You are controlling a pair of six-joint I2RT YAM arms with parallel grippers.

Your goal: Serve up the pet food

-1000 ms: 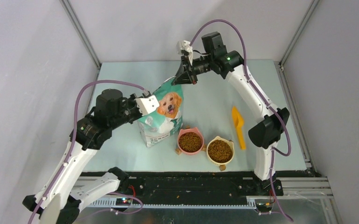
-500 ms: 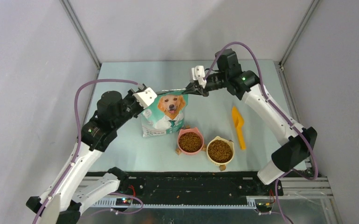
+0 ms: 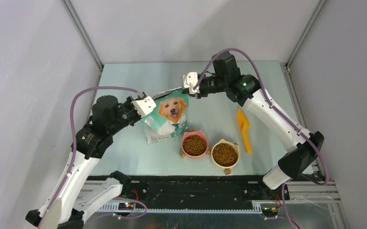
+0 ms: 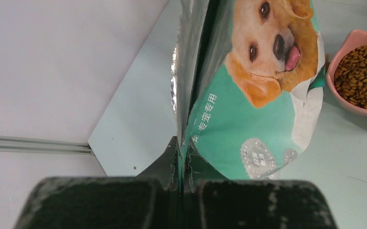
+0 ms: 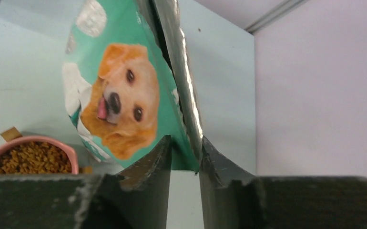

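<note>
The green-white foil bag printed with a golden dog (image 3: pixel 166 121) sits tilted near the middle of the pale green desk (image 3: pixel 124 78), its silver-lined mouth facing the far wall at 12 o'clock. I cannot tell whether its base rests on the desk. The left claw (image 4: pixel 180 155) is clamped on the bag's top-left corner, its fingers pressed together over the foil seam. The right claw (image 5: pixel 185 152) is opening at the top-right corner, its fingers slightly apart around the thin foil. The small dark-brown kibble pellets (image 3: pixel 194 144) fill a pink cat-eared bowl (image 3: pixel 184 142) just at the bag's 4 o'clock. More of them fill a yellow cat-eared bowl (image 3: pixel 213 157), which sits right beside the pink one at its 4 o'clock, near the desk's front edge and the black rail (image 3: pixel 196 183) at 6 o'clock. An orange plastic scoop (image 3: pixel 243 128) lies flat at the yellow bowl's 1 o'clock, apart from both bowls, with its handle pointing toward 6 o'clock. Bare desk shows in a wide band behind the bag toward 12 o'clock and in a strip between the scoop and the right edge at 3 o'clock. At 9 o'clock the left arm spans the narrower room between the bag and the desk's left edge, where the grey wall stands close.
</note>
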